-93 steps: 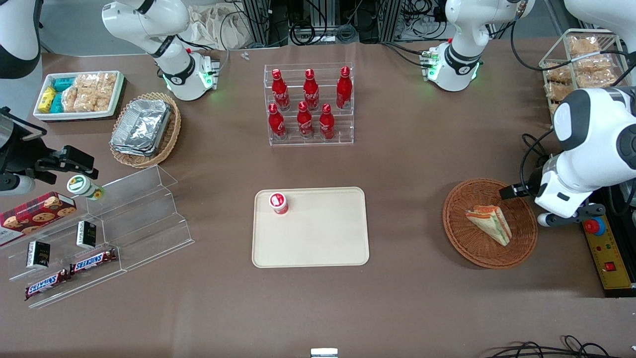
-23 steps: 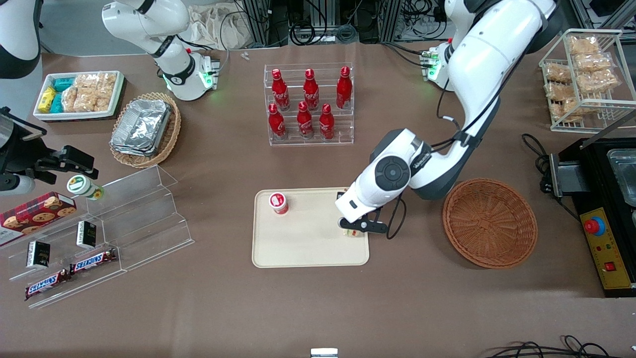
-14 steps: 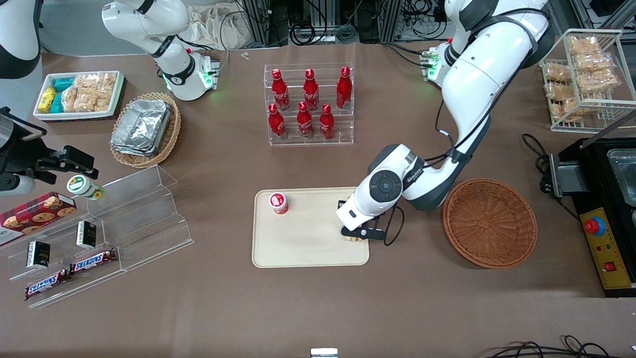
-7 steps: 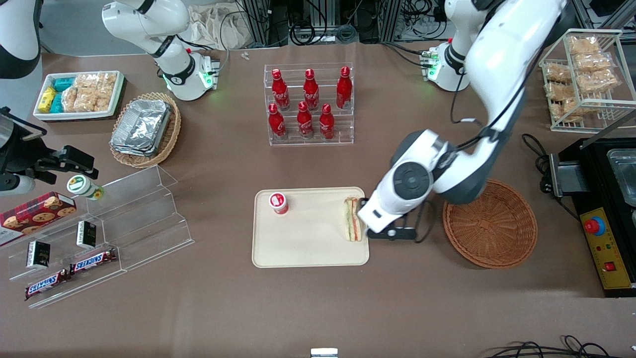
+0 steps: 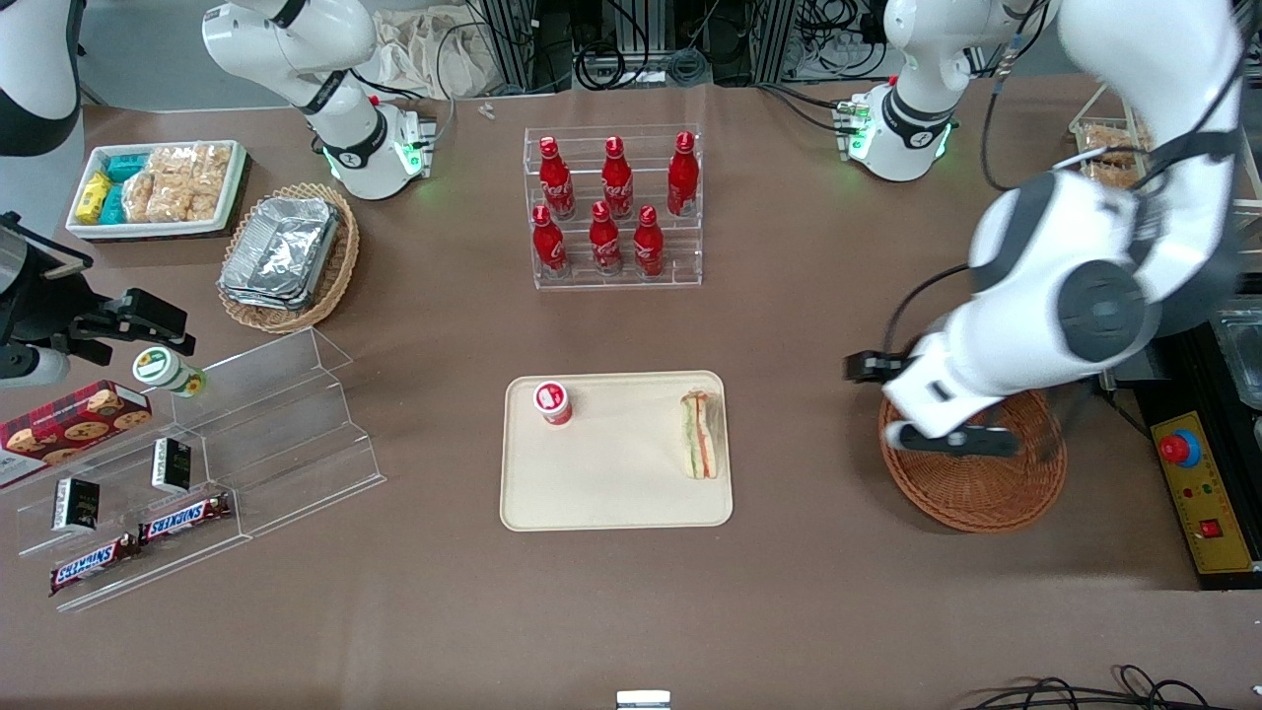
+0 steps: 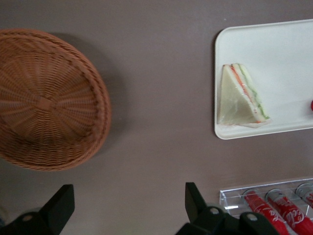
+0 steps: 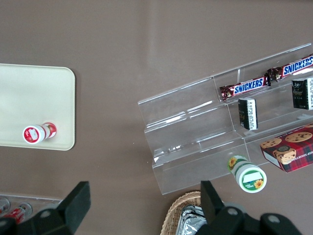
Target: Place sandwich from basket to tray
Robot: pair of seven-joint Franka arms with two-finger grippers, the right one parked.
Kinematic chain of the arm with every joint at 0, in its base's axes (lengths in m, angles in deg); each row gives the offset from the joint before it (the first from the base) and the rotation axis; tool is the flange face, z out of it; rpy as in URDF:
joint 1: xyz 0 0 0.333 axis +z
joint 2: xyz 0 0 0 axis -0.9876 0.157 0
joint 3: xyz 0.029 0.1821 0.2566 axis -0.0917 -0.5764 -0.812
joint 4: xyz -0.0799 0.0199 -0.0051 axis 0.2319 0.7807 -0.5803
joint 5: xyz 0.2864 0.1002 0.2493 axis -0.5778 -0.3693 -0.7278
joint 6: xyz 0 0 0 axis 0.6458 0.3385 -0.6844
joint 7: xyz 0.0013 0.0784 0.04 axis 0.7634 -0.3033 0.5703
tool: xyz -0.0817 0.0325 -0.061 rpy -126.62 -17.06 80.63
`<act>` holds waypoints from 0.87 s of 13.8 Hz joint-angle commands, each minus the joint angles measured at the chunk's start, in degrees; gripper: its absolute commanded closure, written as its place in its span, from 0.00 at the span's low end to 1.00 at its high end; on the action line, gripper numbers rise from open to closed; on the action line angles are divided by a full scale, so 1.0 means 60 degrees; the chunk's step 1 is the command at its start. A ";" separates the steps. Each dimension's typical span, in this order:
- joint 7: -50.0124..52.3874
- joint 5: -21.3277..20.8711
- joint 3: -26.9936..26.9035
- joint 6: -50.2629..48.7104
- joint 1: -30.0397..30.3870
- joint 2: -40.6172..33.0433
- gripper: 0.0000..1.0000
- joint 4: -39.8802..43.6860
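Note:
The wedge sandwich [image 5: 700, 435] [image 6: 242, 98] lies on the beige tray [image 5: 611, 473] [image 6: 283, 58], at the tray's edge toward the working arm's end of the table. The round reddish-brown basket [image 5: 986, 493] [image 6: 44, 98] holds nothing that I can see, and the arm's wrist partly covers it in the front view. My left gripper [image 5: 870, 368] [image 6: 127, 203] hangs high over bare table between basket and tray, close to the basket's rim. Its fingers [image 6: 194, 198] stand wide apart, open, with nothing between them.
A small red-capped bottle [image 5: 553, 402] stands on the tray, toward the parked arm's end. An acrylic rack of red cola bottles [image 5: 613, 207] [image 6: 274, 205] stands farther from the front camera. An acrylic step shelf [image 5: 246, 434] and an oval basket of foil containers [image 5: 288, 256] lie toward the parked arm's end.
The gripper let go of the sandwich on the tray, then rose and swung away toward the basket. The sandwich stays where it was set down.

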 commanded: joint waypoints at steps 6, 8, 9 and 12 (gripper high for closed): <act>-0.1901 -0.0145 -0.0042 -0.1427 0.1786 -0.1615 0.00 0.0323; -0.1917 -0.0511 -0.0027 -0.1456 0.2052 -0.1879 0.00 0.0323; -0.1917 -0.0556 -0.0042 -0.1456 0.2140 -0.1895 0.00 0.0323; -0.1786 -0.1503 0.0016 -0.1340 0.2229 -0.1778 0.00 0.0309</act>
